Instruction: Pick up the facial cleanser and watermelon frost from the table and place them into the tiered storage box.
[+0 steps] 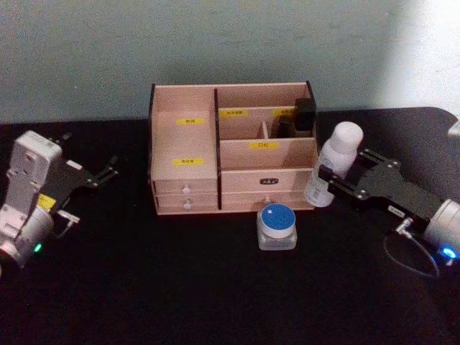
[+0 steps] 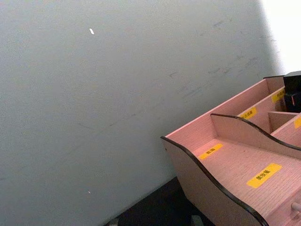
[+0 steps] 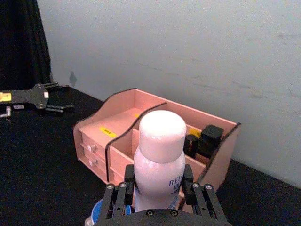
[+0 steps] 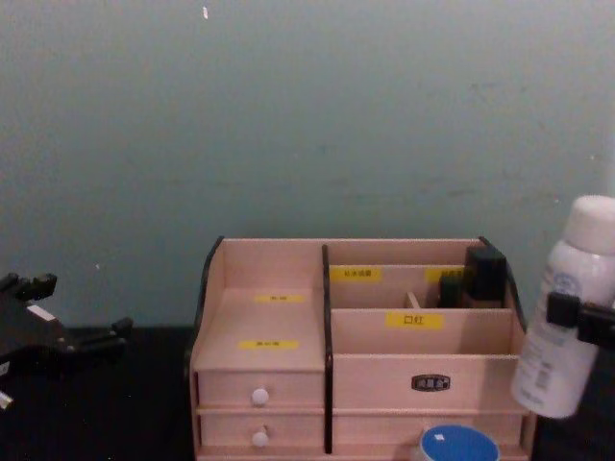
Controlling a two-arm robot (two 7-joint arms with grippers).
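At 3 o'clock of the tiered storage box (image 1: pixel 230 88), the right gripper (image 1: pixel 332 183) pinches the facial cleanser (image 1: pixel 336 159) mid-body. Raise it clear, then lower it upright into a compartment. The watermelon frost (image 1: pixel 277 226) sits at 6 o'clock; the left gripper (image 1: pixel 106 172) idles, spread, at 9 o'clock.

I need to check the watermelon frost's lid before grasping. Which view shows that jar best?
The head view: the whole watermelon frost stands before the tiered storage box. The chest view catches just its lid; the right wrist view, a blue sliver.
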